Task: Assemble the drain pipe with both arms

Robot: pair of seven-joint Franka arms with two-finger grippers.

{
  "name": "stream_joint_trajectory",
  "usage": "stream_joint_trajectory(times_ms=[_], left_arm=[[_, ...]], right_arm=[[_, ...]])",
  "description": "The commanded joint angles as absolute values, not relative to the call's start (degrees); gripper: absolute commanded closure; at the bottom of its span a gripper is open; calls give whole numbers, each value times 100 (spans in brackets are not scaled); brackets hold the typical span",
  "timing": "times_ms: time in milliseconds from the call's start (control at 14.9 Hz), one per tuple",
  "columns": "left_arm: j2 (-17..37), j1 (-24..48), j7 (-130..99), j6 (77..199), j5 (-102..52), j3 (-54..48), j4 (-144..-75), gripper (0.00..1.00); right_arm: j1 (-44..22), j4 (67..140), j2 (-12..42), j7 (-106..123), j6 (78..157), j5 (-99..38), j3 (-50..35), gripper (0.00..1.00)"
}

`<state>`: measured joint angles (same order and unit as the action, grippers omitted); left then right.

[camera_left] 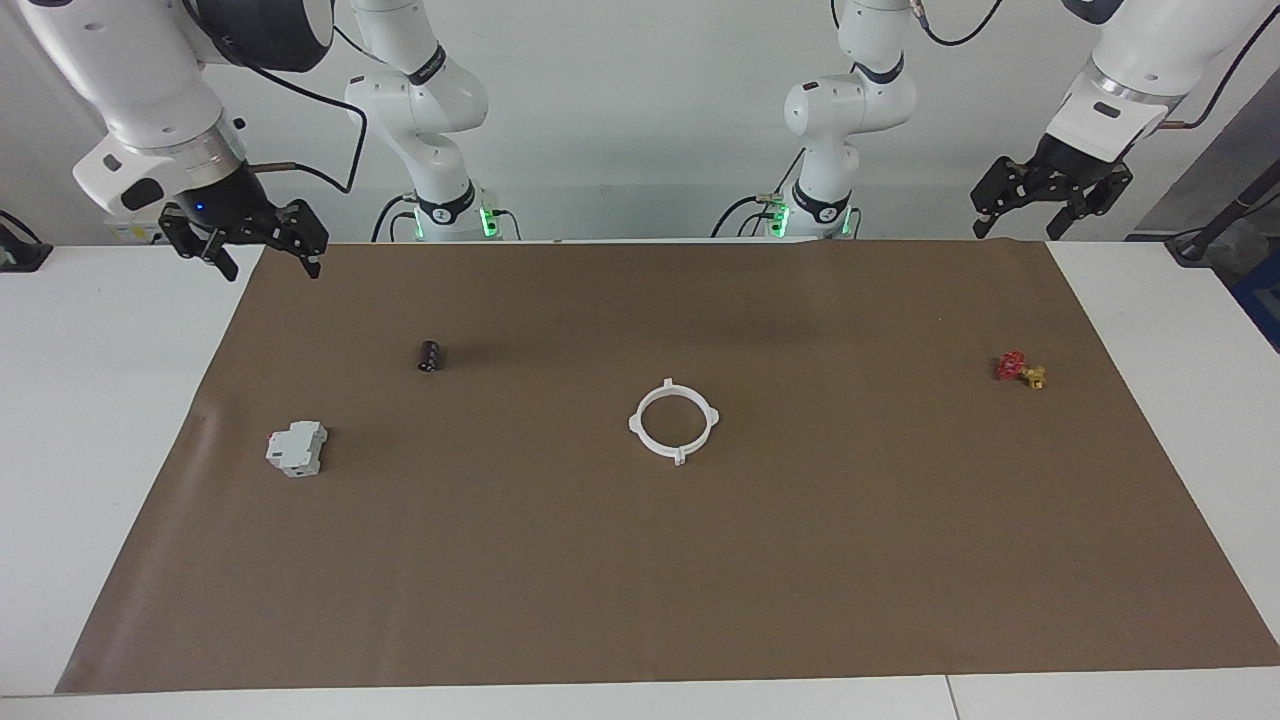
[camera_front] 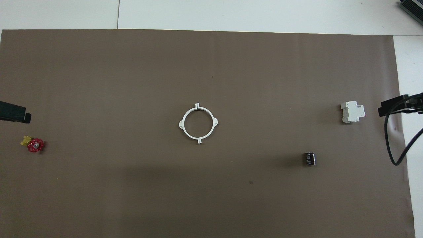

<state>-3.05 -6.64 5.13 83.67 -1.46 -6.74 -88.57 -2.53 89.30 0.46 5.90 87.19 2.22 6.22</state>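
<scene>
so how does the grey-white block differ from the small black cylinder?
The grey-white boxy block is pale, angular and stepped; the small black cylinder is dark and round-bodied. The block is clearly the bigger of the two. The block lies farther from the robots, nearer the mat's edge at the right arm's end; the cylinder lies nearer the robots. Both rest on the brown mat, untouched, apart from the white ring.

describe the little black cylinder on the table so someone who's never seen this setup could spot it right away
Start from the brown mat covering the table and go toward the right arm's end. There the black cylinder lies on its side, nearer the robots than the grey-white boxy block. It is the only small dark thing on the mat; the block and the ring are white.
</scene>
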Motion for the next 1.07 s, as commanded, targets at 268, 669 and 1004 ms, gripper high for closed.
stream_joint_trajectory(times_ms=[268,669,1004], left_arm=[[-554,-703,606,8676,-193,-712,-9370,0],[-554,-695,606,8718,-185,-712,-9395,0],[-431,-694,606,8649,-193,-712,-9325,0]], right_arm=[[-202,9149,-123,492,8886,105,580,0],[-211,9149,-123,475,8895,105,580,0],[-211,9149,-123,475,8895,105,580,0]])
